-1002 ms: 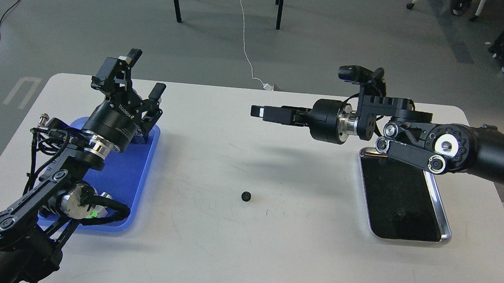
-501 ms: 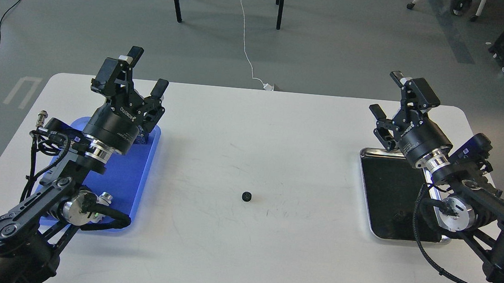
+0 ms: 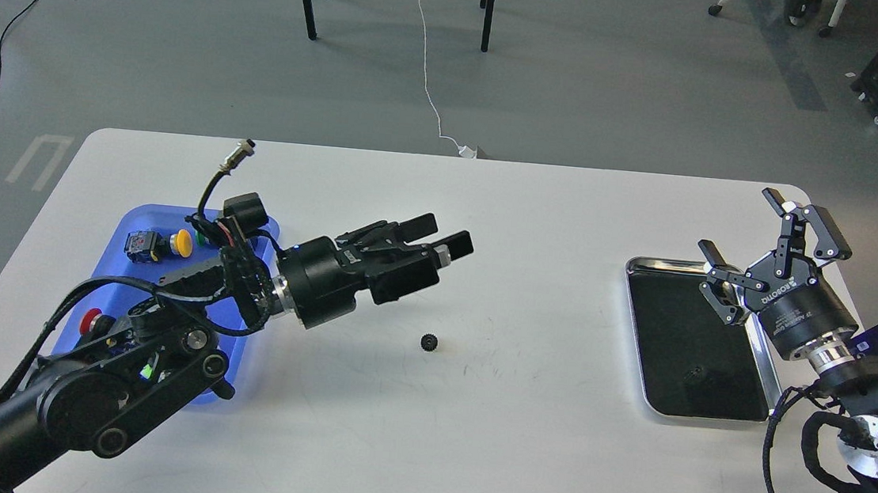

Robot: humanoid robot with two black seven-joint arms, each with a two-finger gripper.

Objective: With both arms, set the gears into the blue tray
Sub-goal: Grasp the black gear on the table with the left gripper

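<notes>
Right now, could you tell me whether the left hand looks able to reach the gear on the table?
Probably yes: the left hand is open, and only bare table lies between it and the gear.

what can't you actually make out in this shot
All from the head view:
- Blue tray: its middle and near end are hidden behind the left arm, so any gears in it cannot be seen.
- Silver tray: a faint dark shape on its black inside is too small to identify.
- Gear on the table: too small to count teeth.
- Right arm: cut off by the right edge beyond the right gripper.
</notes>
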